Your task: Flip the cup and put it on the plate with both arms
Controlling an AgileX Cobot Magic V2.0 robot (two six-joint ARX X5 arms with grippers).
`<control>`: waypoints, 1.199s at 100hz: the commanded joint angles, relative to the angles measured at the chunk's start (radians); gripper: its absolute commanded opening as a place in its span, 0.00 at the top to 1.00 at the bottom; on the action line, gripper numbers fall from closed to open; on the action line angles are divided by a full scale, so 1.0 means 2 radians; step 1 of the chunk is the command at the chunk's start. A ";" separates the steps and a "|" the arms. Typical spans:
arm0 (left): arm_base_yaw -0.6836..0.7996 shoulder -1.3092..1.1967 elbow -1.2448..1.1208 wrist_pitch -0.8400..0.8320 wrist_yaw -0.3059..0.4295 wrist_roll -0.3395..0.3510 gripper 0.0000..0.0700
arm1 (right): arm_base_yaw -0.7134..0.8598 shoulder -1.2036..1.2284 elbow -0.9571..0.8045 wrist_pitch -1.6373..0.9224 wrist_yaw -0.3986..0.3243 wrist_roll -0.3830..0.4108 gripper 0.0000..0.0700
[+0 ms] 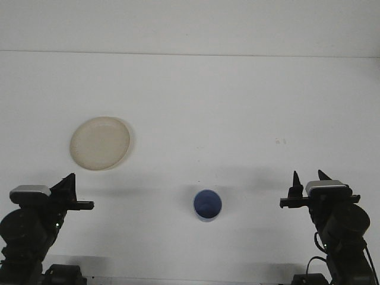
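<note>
1. Looking like the very start: neither arm is anywhere near the blue cup (207,205), which sits low-centre on the white surface (237,107).
2. The cream plate (100,142) sits up-left, well apart from it.
3. Next up: reach in and grab the cup.
4. Right gripper (308,182) parked low, jaws apart and empty; left gripper (70,189) is side-on, so can't tell.

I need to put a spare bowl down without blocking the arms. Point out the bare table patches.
Free: the broad far stretch of table behind the plate and cup, and the middle between cup and right gripper. Tighter: the near-left strip from the left gripper up to the plate.
</note>
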 commanded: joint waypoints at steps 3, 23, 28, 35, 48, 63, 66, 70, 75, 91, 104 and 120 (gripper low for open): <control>0.000 0.053 0.061 -0.060 -0.001 0.011 0.98 | 0.001 0.002 0.005 0.005 0.000 -0.006 0.39; 0.000 0.148 0.137 -0.159 -0.001 0.047 0.98 | 0.001 0.002 0.005 0.005 0.000 -0.006 0.39; 0.000 0.166 0.147 -0.180 -0.001 0.047 0.98 | 0.001 0.002 0.005 0.005 0.000 -0.006 0.39; 0.000 0.184 0.151 -0.193 -0.001 0.047 0.98 | 0.001 0.002 0.005 0.005 0.000 -0.006 0.39; 0.000 0.198 0.151 -0.198 -0.001 0.047 0.98 | 0.001 0.002 0.005 0.005 0.000 -0.006 0.39; 0.000 0.196 0.151 -0.196 -0.001 0.047 0.96 | 0.001 0.002 0.005 0.005 0.000 -0.006 0.39; 0.000 0.196 0.151 -0.196 -0.001 0.047 0.92 | 0.001 0.002 0.005 0.005 0.000 -0.006 0.39; 0.000 0.196 0.151 -0.196 -0.001 0.047 0.83 | 0.001 0.002 0.005 0.005 0.000 -0.006 0.39; 0.000 0.197 0.151 -0.195 -0.001 0.044 0.68 | 0.001 0.002 0.005 0.005 0.000 -0.006 0.39; 0.000 0.197 0.151 -0.195 -0.001 0.038 0.26 | 0.001 0.002 0.005 0.005 0.000 -0.006 0.39; -0.001 0.197 0.152 -0.199 -0.001 0.038 0.26 | 0.001 0.002 0.005 0.005 0.000 -0.006 0.39; -0.021 0.220 0.181 -0.227 0.001 0.034 0.26 | 0.001 0.002 0.005 0.005 0.000 -0.006 0.39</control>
